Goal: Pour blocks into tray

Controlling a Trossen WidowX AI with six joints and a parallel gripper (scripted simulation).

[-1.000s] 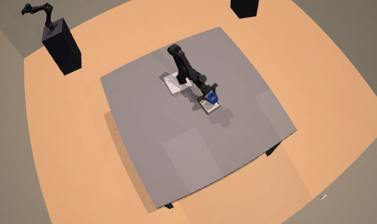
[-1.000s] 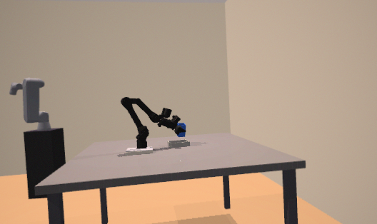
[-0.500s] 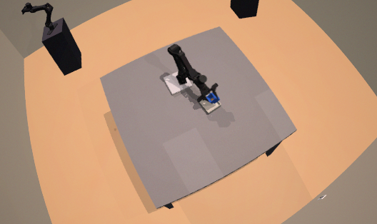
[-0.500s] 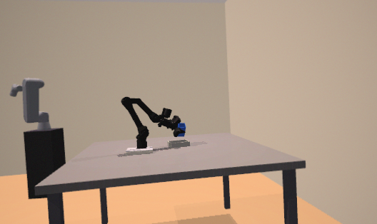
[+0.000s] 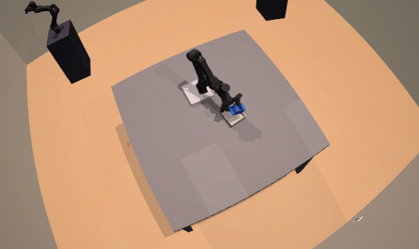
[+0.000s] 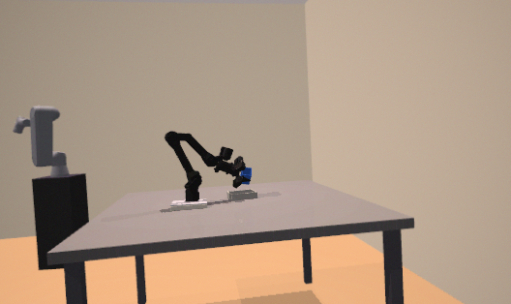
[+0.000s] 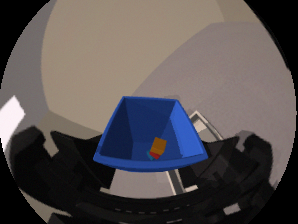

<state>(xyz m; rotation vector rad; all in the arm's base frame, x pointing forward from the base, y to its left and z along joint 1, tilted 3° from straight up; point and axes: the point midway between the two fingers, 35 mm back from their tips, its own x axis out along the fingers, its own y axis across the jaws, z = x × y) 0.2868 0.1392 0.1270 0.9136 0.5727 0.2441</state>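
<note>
The tool [image 5: 232, 104] [image 6: 238, 176] [image 7: 147, 127] is clamped on the blue cup [image 5: 237, 109] [image 6: 247, 175] [image 7: 190, 132], its fingers standing fairly wide on opposite sides of it. The cup sits between the fingertips, above the pale tray [image 5: 232, 124] [image 6: 242, 195] [image 7: 174, 183], which rests on the counter [image 5: 159, 131] [image 6: 237, 213] [image 7: 250, 90] beneath the tool. In the wrist view an orange block [image 7: 159, 145], a red block [image 7: 155, 156] and a bit of teal lie inside the cup; no spill shows.

The cup looks light and stiff, probably plastic, with smooth walls that may slip or turn if gripped loosely. The present hold on two facing walls seems right: it leaves the mouth free. The small, hard blocks should slide out together once the cup tips far enough, though they could bounce off the tray's low rim, so a steady roll of the tool, mouth kept over the tray, would suit.
</note>
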